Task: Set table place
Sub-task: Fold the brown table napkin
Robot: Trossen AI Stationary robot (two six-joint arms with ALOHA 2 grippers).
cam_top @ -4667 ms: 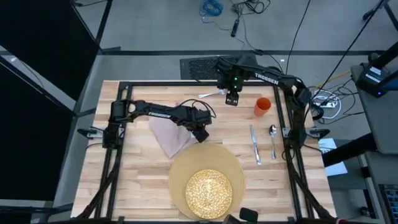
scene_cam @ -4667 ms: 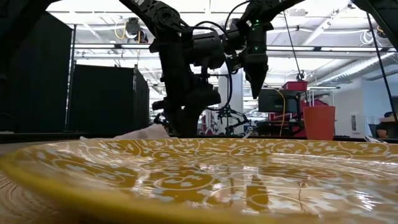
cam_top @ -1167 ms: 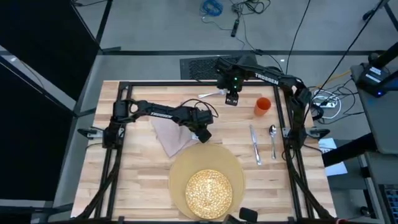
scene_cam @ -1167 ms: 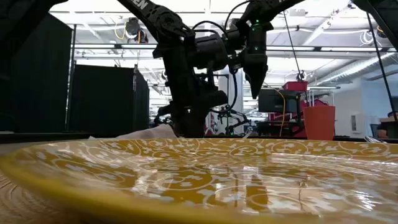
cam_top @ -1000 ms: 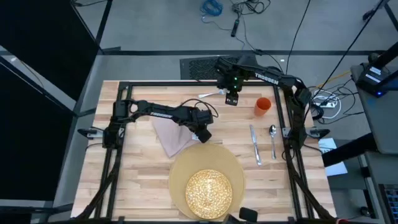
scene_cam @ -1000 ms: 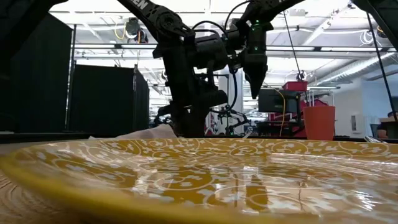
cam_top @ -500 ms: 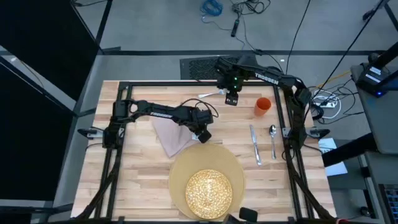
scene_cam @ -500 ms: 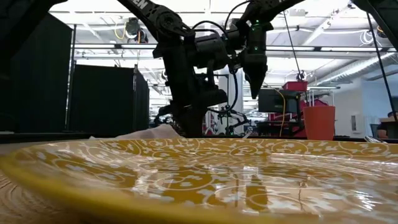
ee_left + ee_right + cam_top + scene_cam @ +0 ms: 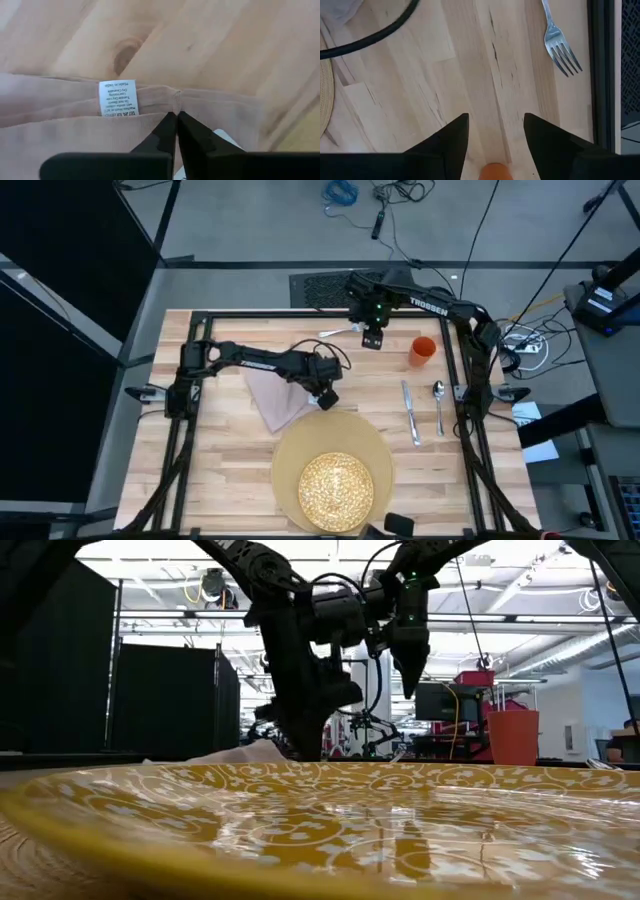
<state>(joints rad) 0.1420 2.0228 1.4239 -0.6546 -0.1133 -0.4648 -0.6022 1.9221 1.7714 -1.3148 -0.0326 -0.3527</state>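
On the table (image 9: 225, 450), a beige napkin (image 9: 270, 395) lies flat, left of the far edge of the round tan placemat (image 9: 335, 442). The placemat carries the yellow plate (image 9: 337, 490). My left gripper (image 9: 323, 392) is down at the napkin's right edge, shut on it. My right gripper (image 9: 372, 338) hovers open above bare wood near the far edge. The fork (image 9: 340, 332) lies just left of it and the orange cup (image 9: 422, 351) stands to its right. The knife (image 9: 410, 412) and spoon (image 9: 438, 404) lie side by side at the right. My left gripper is shut on the napkin's hemmed edge (image 9: 177, 100), a little way from the white label (image 9: 117, 98). The fingers come from above, slanting down. The cloth puckers just ahead of the fingertips (image 9: 170, 125). The rest of the napkin (image 9: 70, 135) lies slack on the wood; one layer or several, I cannot tell.
A black metal frame (image 9: 300, 312) rings the tabletop. In the low view the plate's rim (image 9: 300, 840) fills the foreground, with the cup (image 9: 513, 737) behind at the right. Bare wood (image 9: 215, 480) lies left of the placemat.
My left gripper has tipped a little and edged toward the table's right edge, still shut at the napkin's edge. The napkin lies much as before.
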